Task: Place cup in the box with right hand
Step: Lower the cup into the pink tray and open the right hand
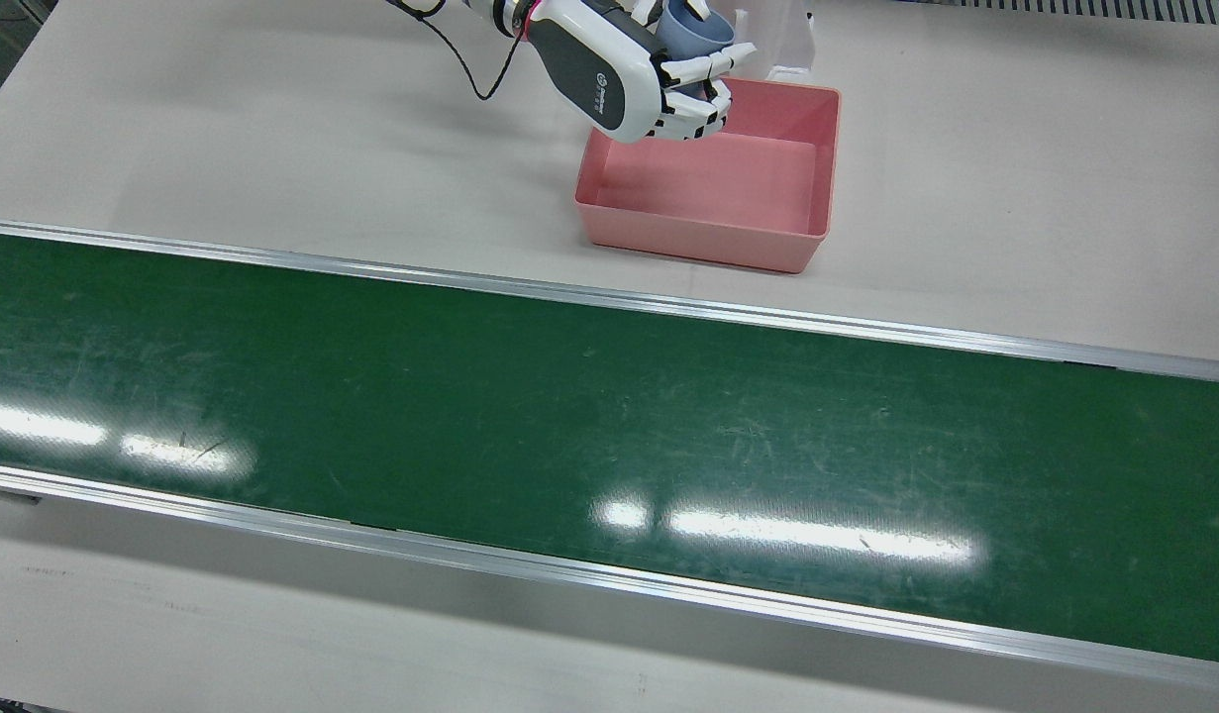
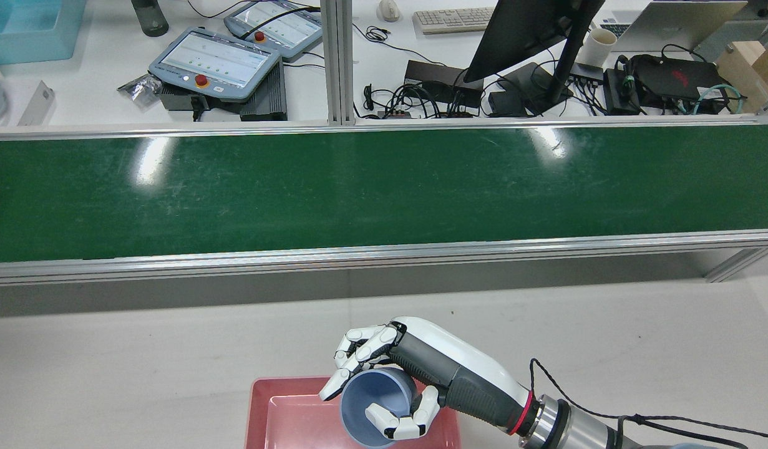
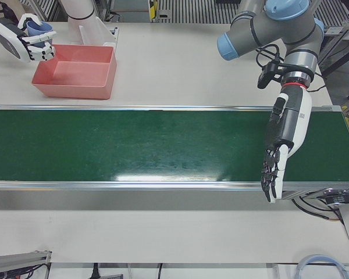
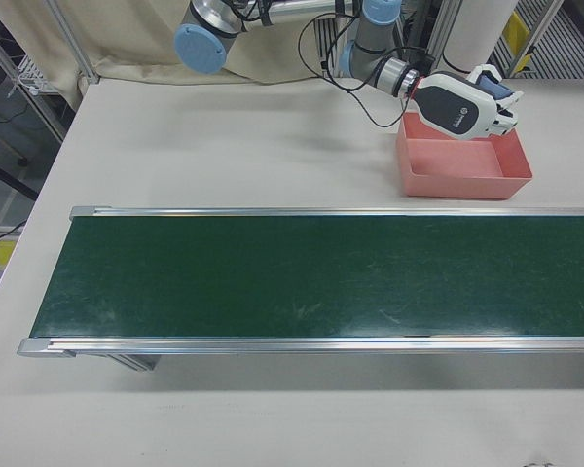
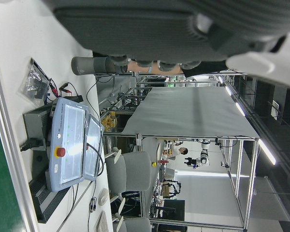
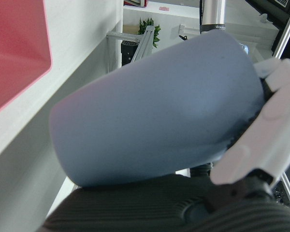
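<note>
Gripping the blue cup (image 2: 376,405) in the right hand (image 2: 390,380), fingers (image 2: 359,349) wrapped round its wall, mouth facing up. Hovering above the robot-side edge of the pink box (image 1: 708,193), cup clear of the box floor. Resting on the white table (image 1: 272,149) beside the green conveyor belt (image 1: 569,416), the box holds nothing. Hanging over the belt's far end, well apart: left hand (image 3: 282,142), fingers straight, held nearly level, holding nothing.
</note>
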Robot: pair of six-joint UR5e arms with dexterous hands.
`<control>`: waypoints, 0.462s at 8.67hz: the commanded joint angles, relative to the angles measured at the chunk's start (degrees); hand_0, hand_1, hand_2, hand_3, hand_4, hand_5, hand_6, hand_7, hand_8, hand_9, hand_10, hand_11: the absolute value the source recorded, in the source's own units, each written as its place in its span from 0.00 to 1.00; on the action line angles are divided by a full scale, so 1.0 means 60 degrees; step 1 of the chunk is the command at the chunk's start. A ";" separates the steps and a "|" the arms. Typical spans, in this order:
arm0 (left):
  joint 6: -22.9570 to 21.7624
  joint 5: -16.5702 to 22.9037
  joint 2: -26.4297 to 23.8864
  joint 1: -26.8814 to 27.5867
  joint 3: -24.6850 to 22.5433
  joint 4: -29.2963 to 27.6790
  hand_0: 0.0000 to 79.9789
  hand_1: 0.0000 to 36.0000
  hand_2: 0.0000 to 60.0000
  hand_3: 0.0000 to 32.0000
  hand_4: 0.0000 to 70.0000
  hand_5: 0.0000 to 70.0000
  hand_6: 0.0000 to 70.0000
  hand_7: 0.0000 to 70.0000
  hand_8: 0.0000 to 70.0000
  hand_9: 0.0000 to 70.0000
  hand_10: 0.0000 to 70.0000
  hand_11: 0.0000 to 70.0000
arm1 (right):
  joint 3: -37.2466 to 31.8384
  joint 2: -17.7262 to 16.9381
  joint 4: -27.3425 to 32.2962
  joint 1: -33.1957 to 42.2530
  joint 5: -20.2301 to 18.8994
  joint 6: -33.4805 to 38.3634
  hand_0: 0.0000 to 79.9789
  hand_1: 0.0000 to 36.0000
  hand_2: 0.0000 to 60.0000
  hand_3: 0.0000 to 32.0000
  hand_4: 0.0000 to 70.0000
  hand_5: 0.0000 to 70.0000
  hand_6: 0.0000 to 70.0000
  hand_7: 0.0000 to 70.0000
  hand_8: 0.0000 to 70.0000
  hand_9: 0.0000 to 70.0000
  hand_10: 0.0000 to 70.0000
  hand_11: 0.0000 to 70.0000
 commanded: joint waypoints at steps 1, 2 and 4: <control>0.0000 0.0000 0.0000 0.0000 0.0001 0.0000 0.00 0.00 0.00 0.00 0.00 0.00 0.00 0.00 0.00 0.00 0.00 0.00 | -0.0092 0.0007 0.0005 -0.0031 0.0012 0.0096 0.64 0.16 0.01 0.00 0.42 0.05 0.07 0.33 0.01 0.06 0.04 0.08; 0.0000 0.0000 0.0000 0.0000 0.0001 0.0000 0.00 0.00 0.00 0.00 0.00 0.00 0.00 0.00 0.00 0.00 0.00 0.00 | -0.0092 -0.0008 0.0005 -0.0017 -0.0002 0.0111 0.58 0.14 0.07 0.00 0.38 0.02 0.04 0.20 0.00 0.02 0.00 0.00; 0.0000 0.0000 0.0000 0.0000 0.0001 0.0000 0.00 0.00 0.00 0.00 0.00 0.00 0.00 0.00 0.00 0.00 0.00 0.00 | -0.0092 -0.0008 0.0005 -0.0031 -0.0002 0.0096 0.54 0.10 0.11 0.00 0.42 0.01 0.03 0.18 0.00 0.03 0.00 0.00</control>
